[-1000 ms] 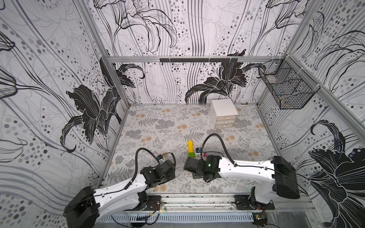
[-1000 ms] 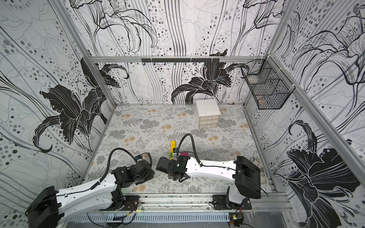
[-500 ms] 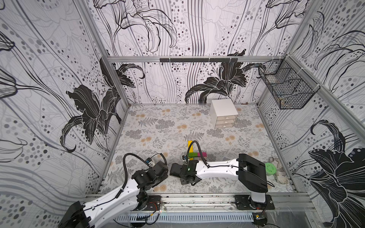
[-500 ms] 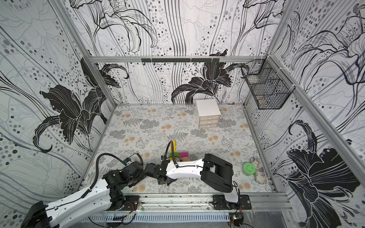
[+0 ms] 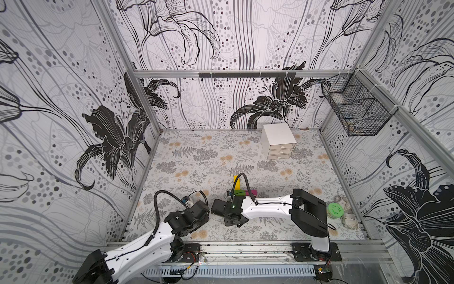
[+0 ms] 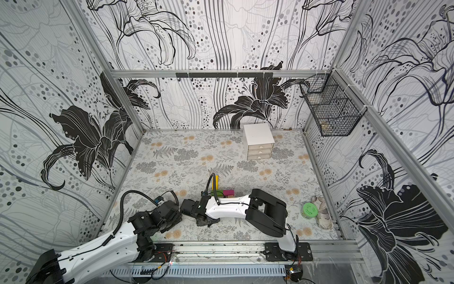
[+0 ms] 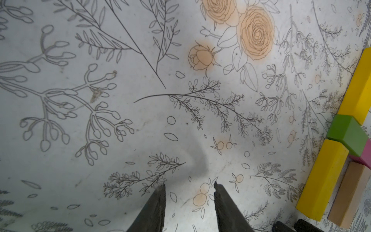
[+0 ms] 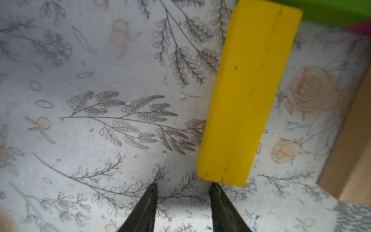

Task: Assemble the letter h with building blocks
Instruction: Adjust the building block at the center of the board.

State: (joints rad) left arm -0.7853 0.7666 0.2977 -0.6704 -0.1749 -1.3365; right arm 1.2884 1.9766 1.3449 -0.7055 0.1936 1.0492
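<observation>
Now, left gripper [image 7: 189,185]: I see its jaws standing apart with nothing between them, only bare floral mat [image 7: 120,60] under the tips.
Left gripper to figure: the blocks lie off to one side, well apart from its tips; I would have to swing across to reach them.
Right gripper [image 8: 182,186]: jaws apart too, and empty.
Right gripper to figure: the near end of the lower yellow block [image 8: 249,96] sits just ahead of one fingertip, offset from the gap between the jaws, not centred in it.
Long axis: that block runs away from the right gripper, nearly the way the fingers point, leaning slightly aside.
Letter h [image 6: 227,192]: it lies flat near the front middle of the table, partly under the right arm in both top views.
Stem: upper yellow block [image 7: 359,86], green block [image 7: 348,134] and lower yellow block lie end to end, touching as far as I can tell.
Crossbar: the magenta block [image 7: 363,156] sits against the green one, on the side away from the left gripper.
Leg: the tan wood block [image 7: 349,192] lies parallel to the lower yellow, with a narrow gap between.
Nearer arm: the right, by my reading; any last nudge of the stem falls to it.
Judgement: all five blocks look placed; I would only straighten or back away.
Far right: the round green container [image 5: 335,210] stands well apart from the figure.
</observation>
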